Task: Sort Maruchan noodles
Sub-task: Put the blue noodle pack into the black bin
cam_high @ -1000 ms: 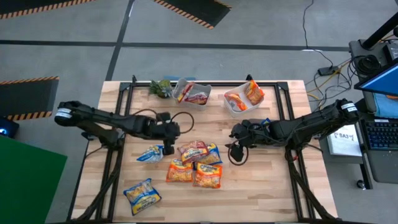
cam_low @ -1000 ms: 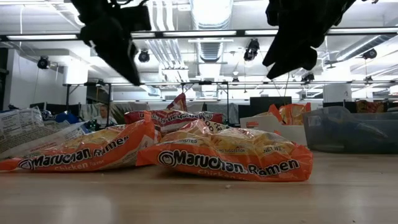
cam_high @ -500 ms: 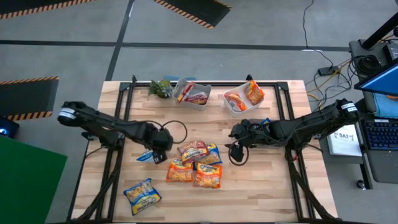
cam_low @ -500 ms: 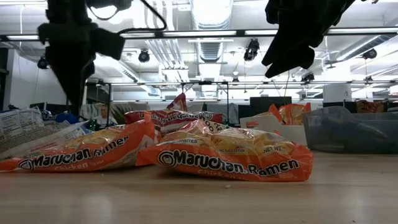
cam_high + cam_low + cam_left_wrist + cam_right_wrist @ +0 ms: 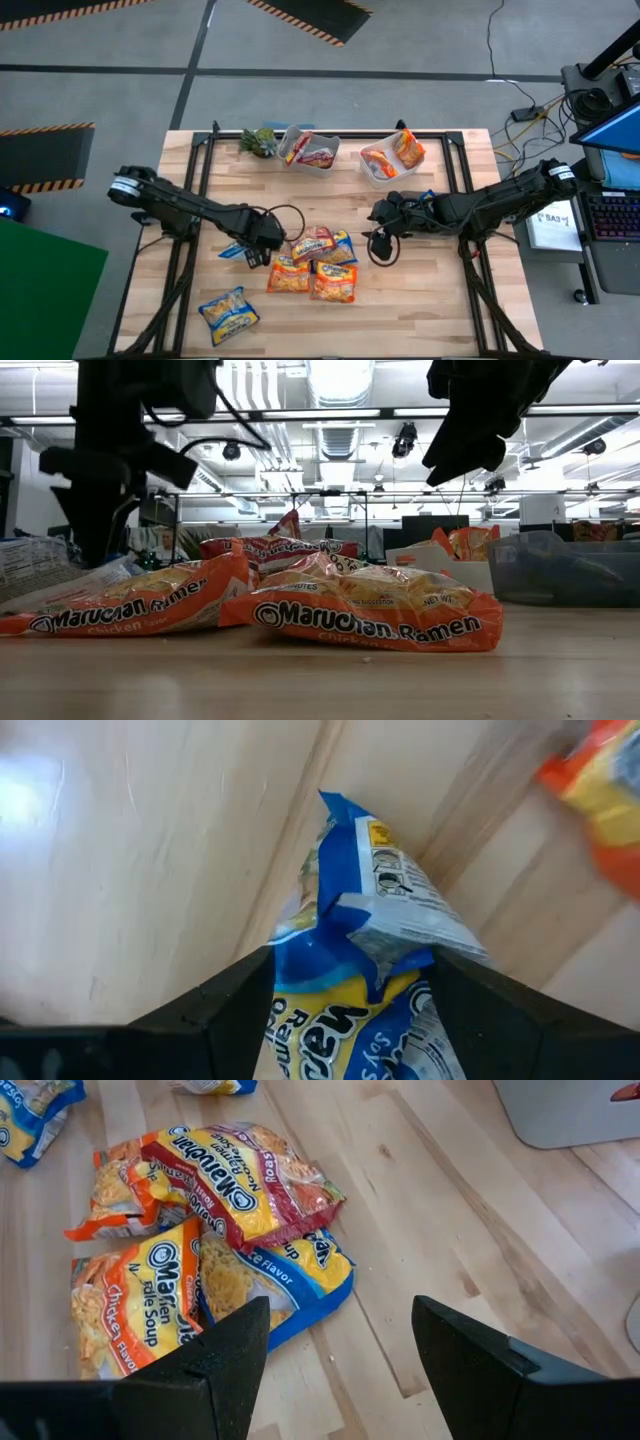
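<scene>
My left gripper point(image 5: 252, 247) is low over the table, left of the central pile, and open. Its fingers stand on either side of a blue-yellow packet point(image 5: 370, 920) that lies flat on the wood. The pile of noodles point(image 5: 315, 262) holds orange, pink-red and blue packets lying partly on one another. Another blue-yellow packet point(image 5: 228, 313) lies alone near the near-left corner. My right gripper point(image 5: 378, 228) hangs open above the table, right of the pile point(image 5: 240, 1180), and touches nothing. My left gripper point(image 5: 352, 965) comes down from above across one end of the blue-yellow packet point(image 5: 330, 935), which fills the gap between the open fingers. I cannot tell whether the fingers touch it. The packet lies on the table.
Two clear tubs stand at the far edge: one point(image 5: 308, 150) holds pink-red packets, the other point(image 5: 392, 158) orange ones. A small green plant point(image 5: 258, 141) sits left of them. Bare wood shows along the near edge and on the right.
My left gripper has moved toward the table's near-left and come down from beside the pile to the blue-yellow packet, turning as it went. The packet and the pile have stayed in place.
</scene>
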